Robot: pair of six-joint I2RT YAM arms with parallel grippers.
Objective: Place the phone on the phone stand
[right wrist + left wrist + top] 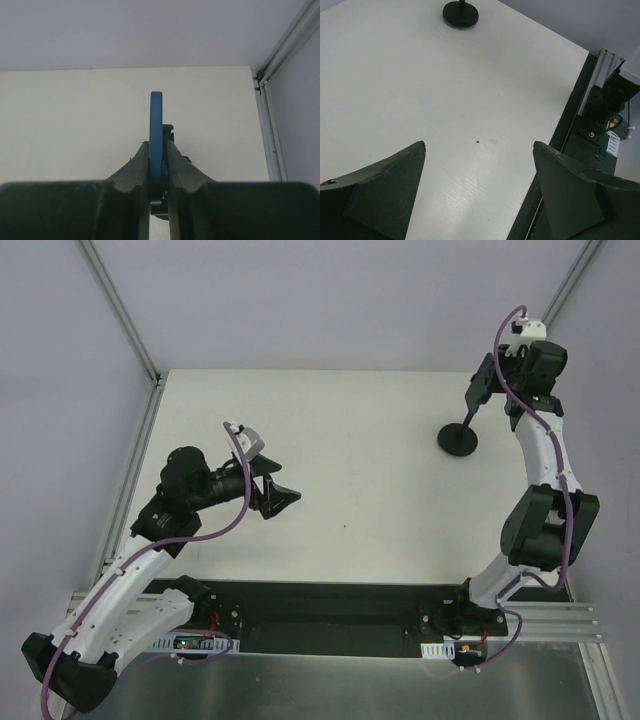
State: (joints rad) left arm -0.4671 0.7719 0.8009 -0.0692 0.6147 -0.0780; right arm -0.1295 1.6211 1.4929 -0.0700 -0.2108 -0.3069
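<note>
One phone [156, 125] is clamped edge-on in the right gripper [156, 150], raised near the far right corner of the table [350, 430], by the top of the one phone stand [460, 438]; contact cannot be made out. The left gripper [479, 145] is spread wide, empty, over open surface at mid-left.

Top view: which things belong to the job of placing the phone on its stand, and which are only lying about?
For the job: phone, gripped in the right hand; phone stand.
Not for the job: left hand, open and empty; small dark speck on the table.
</note>
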